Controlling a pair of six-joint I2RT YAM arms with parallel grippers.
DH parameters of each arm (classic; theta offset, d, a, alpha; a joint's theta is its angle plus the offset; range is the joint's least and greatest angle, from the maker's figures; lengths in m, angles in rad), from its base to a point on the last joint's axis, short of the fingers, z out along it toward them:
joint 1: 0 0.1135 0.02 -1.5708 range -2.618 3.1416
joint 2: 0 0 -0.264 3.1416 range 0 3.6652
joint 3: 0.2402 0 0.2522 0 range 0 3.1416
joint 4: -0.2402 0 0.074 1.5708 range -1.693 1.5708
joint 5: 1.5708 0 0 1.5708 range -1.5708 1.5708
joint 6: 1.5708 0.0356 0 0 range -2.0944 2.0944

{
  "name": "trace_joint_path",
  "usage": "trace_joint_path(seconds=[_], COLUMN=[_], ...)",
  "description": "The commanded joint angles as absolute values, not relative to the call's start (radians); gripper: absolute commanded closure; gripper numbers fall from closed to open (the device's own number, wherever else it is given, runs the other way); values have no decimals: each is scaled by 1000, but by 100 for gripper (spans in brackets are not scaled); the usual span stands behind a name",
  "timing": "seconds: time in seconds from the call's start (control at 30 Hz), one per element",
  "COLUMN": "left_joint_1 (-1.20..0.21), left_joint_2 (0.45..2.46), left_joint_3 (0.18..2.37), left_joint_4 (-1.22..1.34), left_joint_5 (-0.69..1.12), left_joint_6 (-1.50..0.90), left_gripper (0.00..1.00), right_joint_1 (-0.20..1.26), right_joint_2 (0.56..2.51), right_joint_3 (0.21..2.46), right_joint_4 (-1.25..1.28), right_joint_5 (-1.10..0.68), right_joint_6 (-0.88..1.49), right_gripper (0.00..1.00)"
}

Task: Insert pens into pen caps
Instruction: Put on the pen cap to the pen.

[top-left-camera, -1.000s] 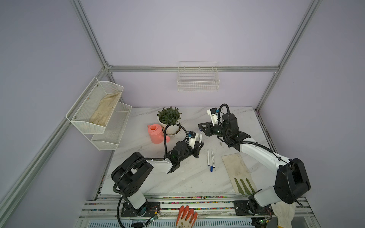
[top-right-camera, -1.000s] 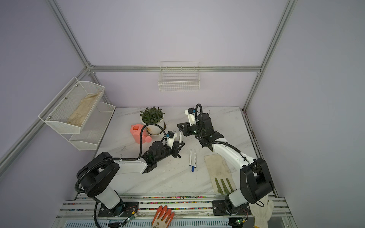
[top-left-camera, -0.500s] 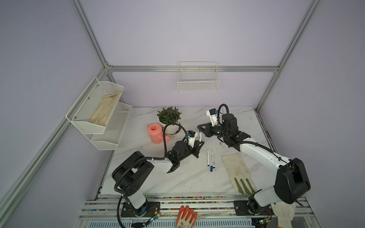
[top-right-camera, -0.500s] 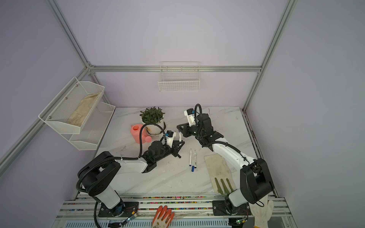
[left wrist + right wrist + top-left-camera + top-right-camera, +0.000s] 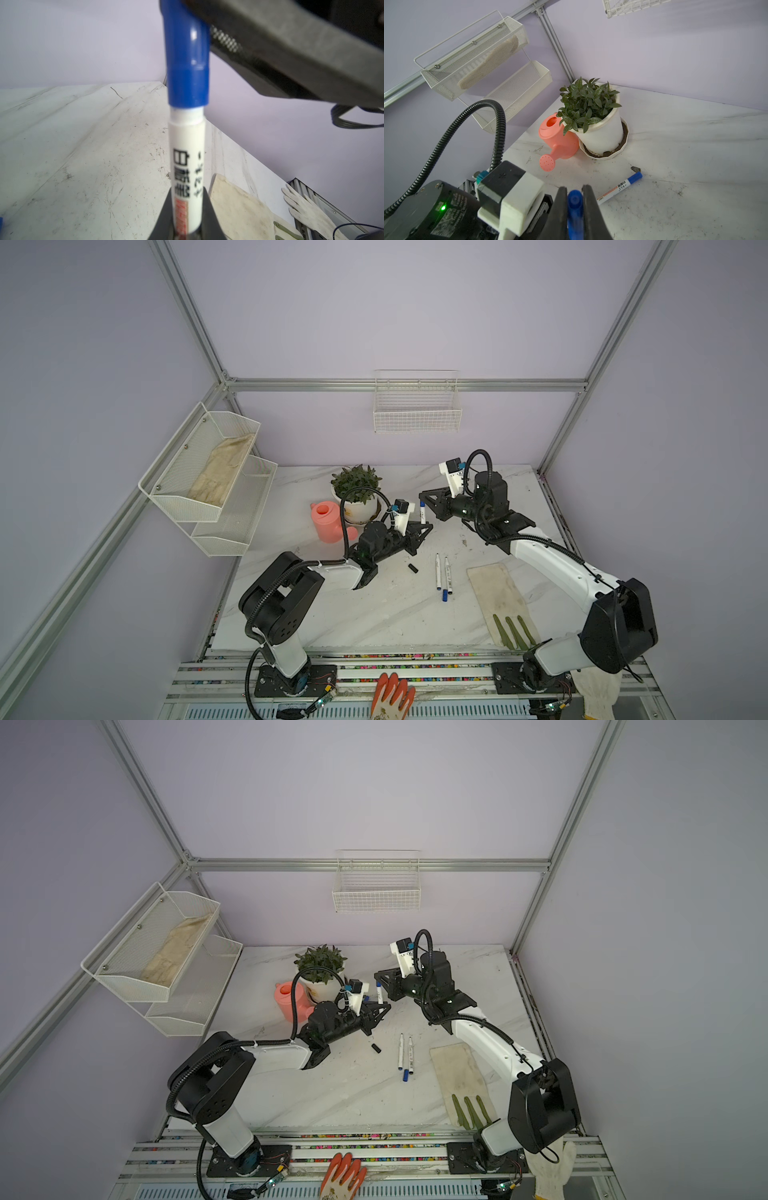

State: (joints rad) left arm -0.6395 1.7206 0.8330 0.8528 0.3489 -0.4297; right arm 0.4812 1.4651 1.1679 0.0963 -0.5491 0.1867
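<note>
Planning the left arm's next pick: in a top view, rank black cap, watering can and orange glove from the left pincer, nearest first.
1. black cap, on the table just base-side of the left pincer.
2. watering can, leftward beside the plant.
3. orange glove, down on the front rail.

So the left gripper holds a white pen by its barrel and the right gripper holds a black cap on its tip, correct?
No, the cap is blue, not black; the left wrist view shows it. The left gripper does hold the white pen by its barrel, and the right gripper holds that cap on its tip.
</note>
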Motion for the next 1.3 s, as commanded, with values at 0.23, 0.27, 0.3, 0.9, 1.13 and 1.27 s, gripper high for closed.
trace_joint_path(seconds=[0.23,0.27,0.3,0.9,1.13,1.27], left_joint_1=[-581,-582,-584,-619,-522,-508], left_joint_2=[1649,1641,1634,1609,1590,1547], left_joint_3=[1027,1020,1009,876,912,954], left_joint_4=[856,854,853,1088,1194,1072], left_joint_5=[207,191,171,135,169,64], left_joint_6=[-270,-257,-241,-234,-413,-248], left_gripper=[100,100,100,100,100,100], right_joint_1=[511,512,511,521,542,543], right_joint_2=[1499,1500,1500,1558,1677,1691], right_joint_3=[1185,1186,1186,1191,1203,1197], right_joint_4=[-264,-270,-270,-290,-417,-463], right_joint_5=[-647,-646,-647,-587,-442,-451], right_joint_6=[75,71,71,83,88,93], right_gripper=[99,99,100,100,100,100])
